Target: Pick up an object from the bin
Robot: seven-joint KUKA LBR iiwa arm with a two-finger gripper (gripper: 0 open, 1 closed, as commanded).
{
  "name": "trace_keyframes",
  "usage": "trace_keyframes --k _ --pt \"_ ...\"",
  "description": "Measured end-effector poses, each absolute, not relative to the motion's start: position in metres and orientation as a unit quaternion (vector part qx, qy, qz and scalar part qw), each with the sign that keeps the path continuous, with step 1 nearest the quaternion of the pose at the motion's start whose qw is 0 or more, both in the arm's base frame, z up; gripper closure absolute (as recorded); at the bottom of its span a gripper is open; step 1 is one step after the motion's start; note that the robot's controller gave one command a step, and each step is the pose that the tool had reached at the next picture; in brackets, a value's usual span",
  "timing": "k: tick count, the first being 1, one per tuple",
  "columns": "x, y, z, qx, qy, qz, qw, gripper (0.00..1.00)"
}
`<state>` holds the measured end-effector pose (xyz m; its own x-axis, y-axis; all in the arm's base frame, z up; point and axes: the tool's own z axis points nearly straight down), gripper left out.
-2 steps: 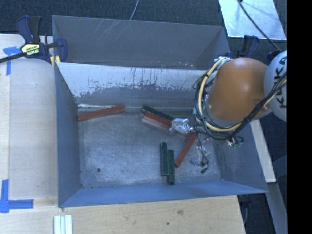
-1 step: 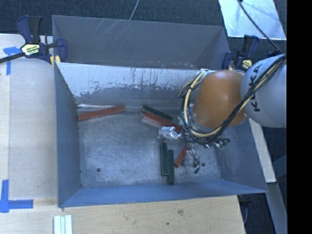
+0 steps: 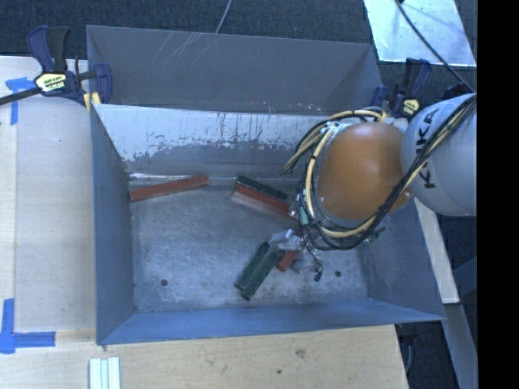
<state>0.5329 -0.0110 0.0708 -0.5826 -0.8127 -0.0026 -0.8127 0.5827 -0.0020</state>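
My gripper (image 3: 293, 250) is low in the bin's right half, just under the orange dome. Right beside its tip lies a dark green flat bar (image 3: 255, 270), slanting down toward the bin's front. A small red piece (image 3: 286, 261) lies at the bar's upper end, against the gripper tip. Just behind the gripper lies a brush-like block (image 3: 261, 194) with a dark top and a reddish-brown side.
A long reddish-brown strip (image 3: 169, 188) lies along the foot of the back wall at the left. The arm and its cable loops cover the bin's right side.
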Motion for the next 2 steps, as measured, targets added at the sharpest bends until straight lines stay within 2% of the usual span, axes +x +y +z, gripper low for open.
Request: trace_keyframes --k 2 --pt "0.5324 -0.0109 0.0728 -0.456 0.890 0.000 0.002 1.00"
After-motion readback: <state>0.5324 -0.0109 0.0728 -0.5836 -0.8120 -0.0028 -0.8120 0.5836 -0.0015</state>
